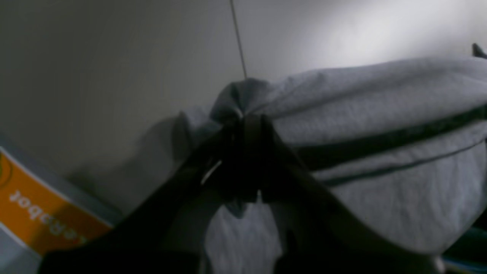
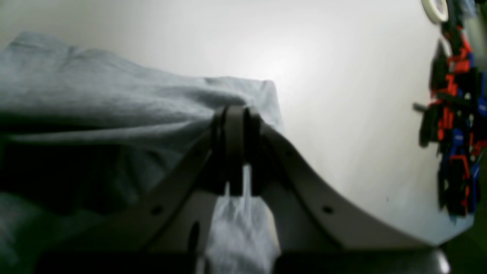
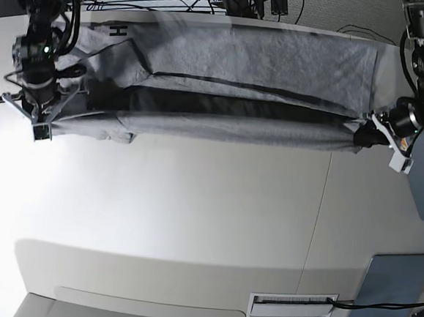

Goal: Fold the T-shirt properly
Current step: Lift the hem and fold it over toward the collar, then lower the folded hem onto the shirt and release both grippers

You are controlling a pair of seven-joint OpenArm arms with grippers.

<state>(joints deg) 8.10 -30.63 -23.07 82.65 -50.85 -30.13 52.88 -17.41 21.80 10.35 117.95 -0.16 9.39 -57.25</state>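
Observation:
The grey T-shirt [image 3: 241, 65] lies stretched lengthwise along the table's far side, with its near edge lifted and folded over in a long roll. A black letter of its print shows at the far left corner. My right gripper [image 3: 63, 110], on the left of the base view, is shut on the shirt's left end. In the right wrist view, the right gripper [image 2: 236, 112] pinches bunched fabric of the T-shirt [image 2: 95, 95]. My left gripper [image 3: 359, 133] is shut on the right end. Up close, the left gripper [image 1: 245, 120] grips a puckered fold of the T-shirt [image 1: 380, 99].
The white table [image 3: 194, 201] has a seam running front to back on its right part. An orange-labelled box [image 1: 38, 217] sits beside the left arm. Red, blue and black clutter [image 2: 456, 114] and a tape roll [image 2: 433, 9] lie past the table edge. Cables [image 3: 210, 0] run behind the shirt.

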